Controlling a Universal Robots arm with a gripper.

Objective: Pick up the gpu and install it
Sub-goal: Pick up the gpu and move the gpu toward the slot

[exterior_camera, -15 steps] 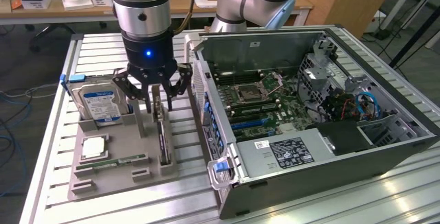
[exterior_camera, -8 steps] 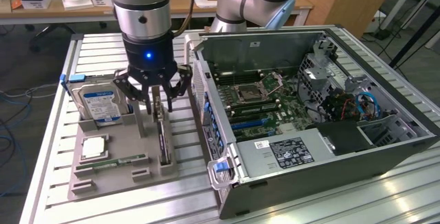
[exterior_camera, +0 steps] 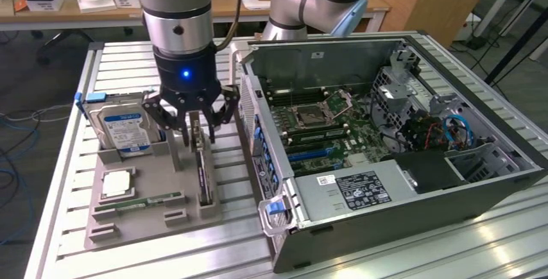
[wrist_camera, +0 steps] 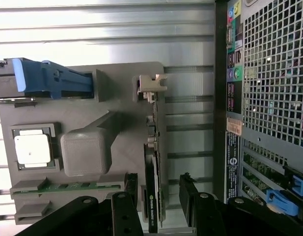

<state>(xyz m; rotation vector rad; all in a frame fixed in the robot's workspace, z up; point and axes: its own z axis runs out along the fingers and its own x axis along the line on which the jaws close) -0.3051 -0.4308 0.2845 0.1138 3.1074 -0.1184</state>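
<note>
The gpu [exterior_camera: 203, 163] stands on edge in a slot of the grey holder tray [exterior_camera: 128, 228], to the exterior view's left of the open computer case [exterior_camera: 385, 144]. In the wrist view the gpu [wrist_camera: 154, 162] shows edge-on as a thin green card with black parts on one face and a pale bracket at its far end. My gripper [exterior_camera: 196, 124] hangs directly over the card's upper edge. It is open, with one black finger [wrist_camera: 124, 214] on each side of the card and a gap showing between fingers and card. Nothing is held.
The tray also carries a silver hard drive [exterior_camera: 125, 130] with a blue-white label, a processor chip [exterior_camera: 115, 183] and a narrow memory stick [exterior_camera: 138, 202]. The case lies with its motherboard [exterior_camera: 321, 131] exposed. Its rear panel [wrist_camera: 271, 98] is close beside the card.
</note>
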